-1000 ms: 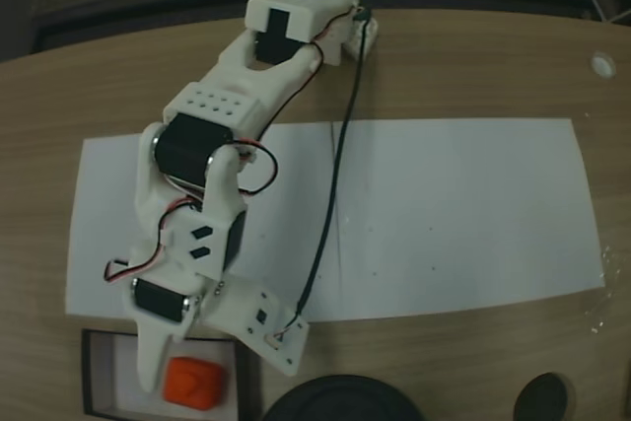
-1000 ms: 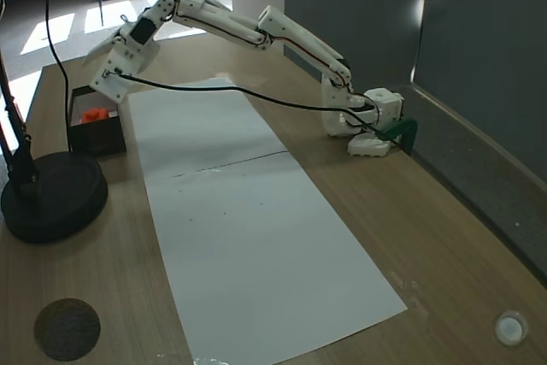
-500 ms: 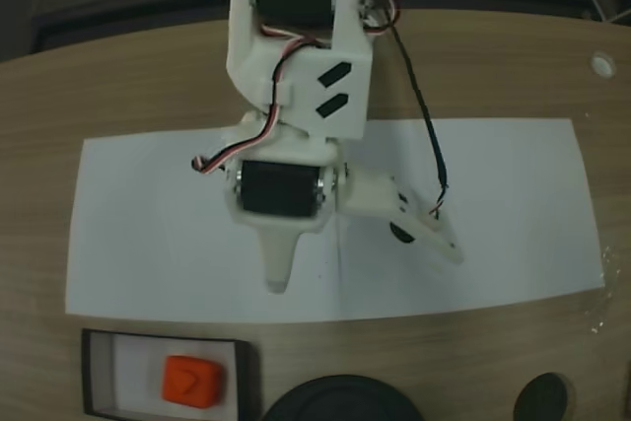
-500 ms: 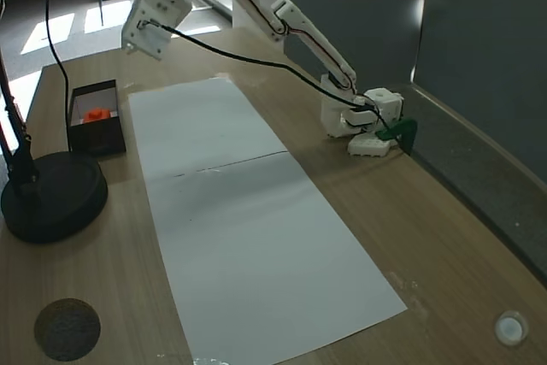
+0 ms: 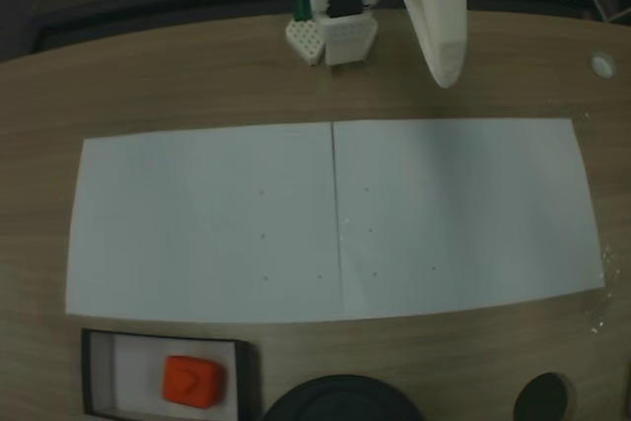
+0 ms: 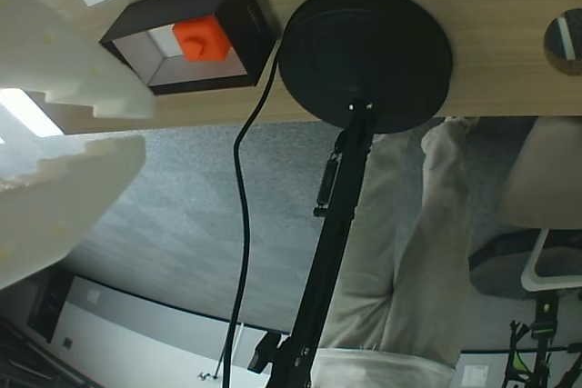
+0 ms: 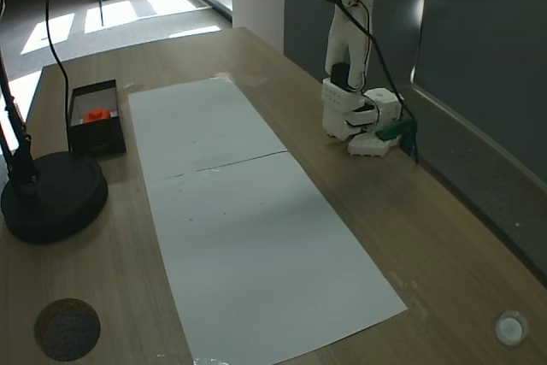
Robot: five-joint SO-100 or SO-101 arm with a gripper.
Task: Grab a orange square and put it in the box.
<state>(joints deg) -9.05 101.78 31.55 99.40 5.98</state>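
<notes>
One fixed camera looked straight down on the white paper sheet (image 5: 335,219); another faced it lengthwise from the surface's end. The wrist camera looked from high above.

Wooden table (image 7: 444,237) beside grey wall (image 7: 479,32) (sunlit floor (image 7: 111,14) behind).

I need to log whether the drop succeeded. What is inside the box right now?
The orange square lies on the pale floor of the box, right of its middle in this fixed view, with no gripper touching it. The floor directly beneath the cube is hidden.
</notes>
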